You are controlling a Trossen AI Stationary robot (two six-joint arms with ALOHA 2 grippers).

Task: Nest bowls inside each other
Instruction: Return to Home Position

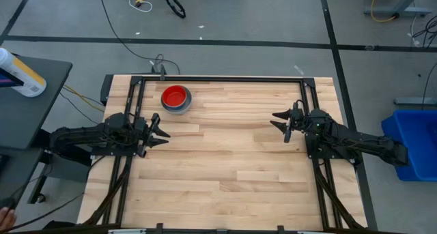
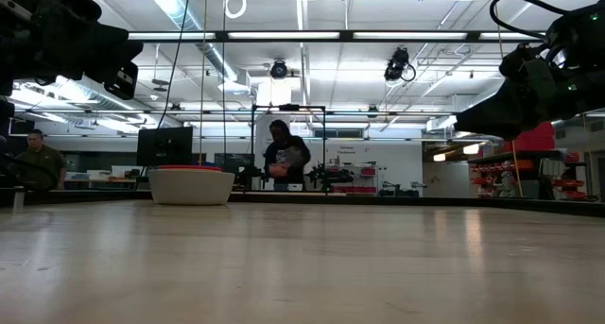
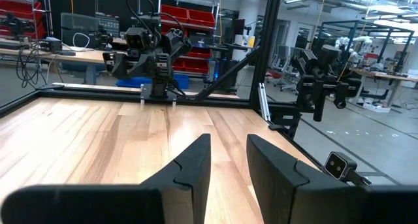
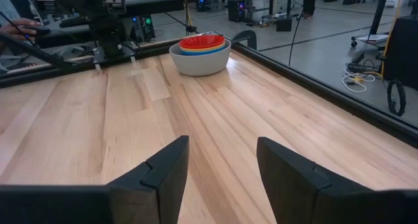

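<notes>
The bowls [image 1: 176,99] stand as one nested stack on the table's far left part: a grey bowl [image 4: 200,59] outermost, then blue and yellow rims, with a red bowl [image 4: 202,41] innermost on top. The stack rests by the grey bowl's base on the wood, as the low view shows [image 2: 192,185]. My left gripper [image 1: 164,133] hovers open above the table's left side, near and left of the stack, with nothing between its fingers [image 3: 228,165]. My right gripper [image 1: 278,122] hovers open above the right side, pointing toward the stack, its fingers [image 4: 222,175] likewise holding nothing.
A black frame rail [image 1: 218,78] runs around the wooden table [image 1: 225,172]. The wide middle and near part of the table is bare wood. A blue bin [image 1: 416,142] stands on the floor at the right. People [image 2: 284,159] are in the room beyond the table.
</notes>
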